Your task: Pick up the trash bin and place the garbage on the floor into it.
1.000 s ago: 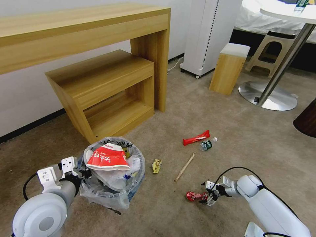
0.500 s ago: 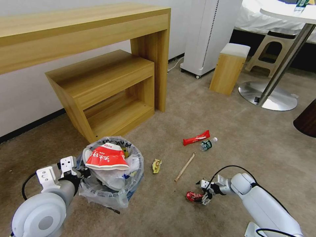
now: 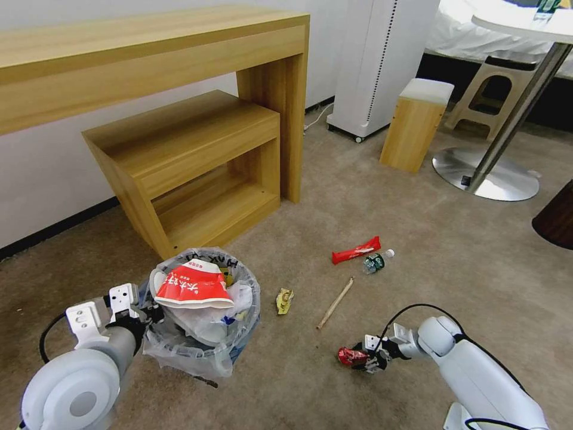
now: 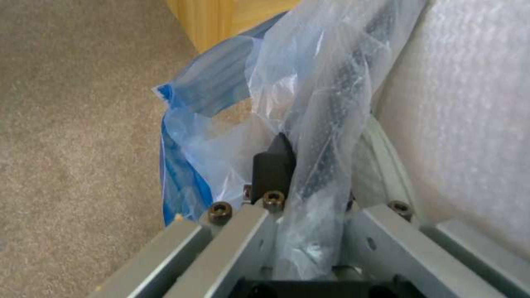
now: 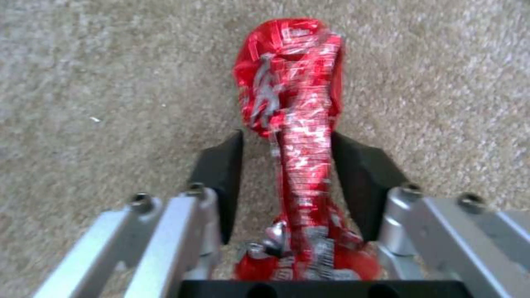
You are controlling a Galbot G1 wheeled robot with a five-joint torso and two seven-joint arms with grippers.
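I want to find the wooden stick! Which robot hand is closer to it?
The right. The right gripper sits on the floor just below the wooden stick, straddling a red wrapper. The left gripper holds the trash bin, far across.

Shiny red wrapper with silver print on beige-brown carpet; black jaws.

At the right edge of the head view a dark round object is being cut off, the bin liner is hiding the left gripper's far finger, and the crumpled wrapper's print is blurring beyond reading.
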